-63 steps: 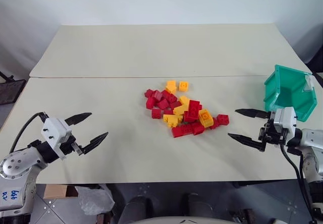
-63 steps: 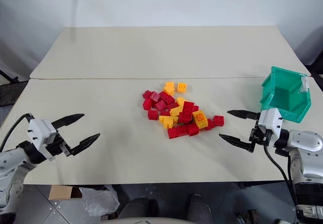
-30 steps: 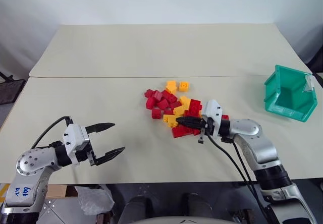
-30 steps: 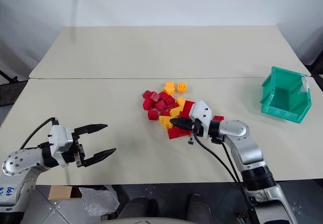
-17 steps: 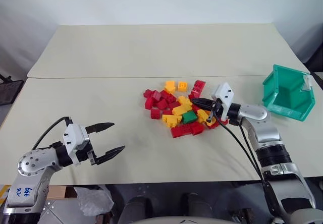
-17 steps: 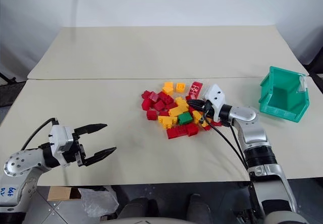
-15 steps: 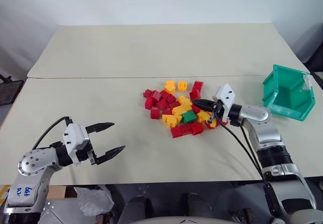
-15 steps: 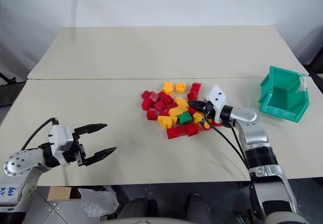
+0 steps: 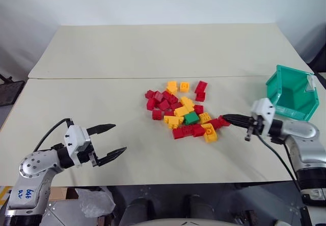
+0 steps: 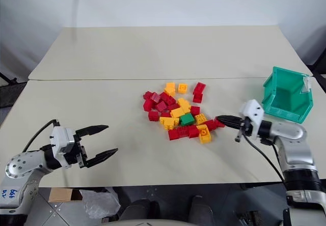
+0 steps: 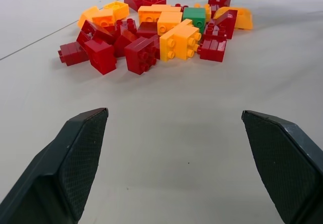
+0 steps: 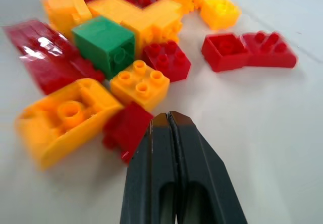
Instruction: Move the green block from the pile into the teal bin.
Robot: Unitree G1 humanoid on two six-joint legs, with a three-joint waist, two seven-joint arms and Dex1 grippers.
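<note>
Both arms are shiny silver with black cables. Each claw, left claw (image 9: 106, 142) and right claw (image 9: 232, 119), has a white block and black pointed fingers.

The green block (image 10: 187, 119) sits exposed in the pile (image 10: 178, 111), right tool (image 10: 220, 119) closed beside it.

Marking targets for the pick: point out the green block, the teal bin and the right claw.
green block (image 9: 191, 118), left eye view, its top face.
teal bin (image 9: 304, 114), left eye view, its front wall.
right claw (image 9: 227, 118), left eye view, its closed tips.
</note>
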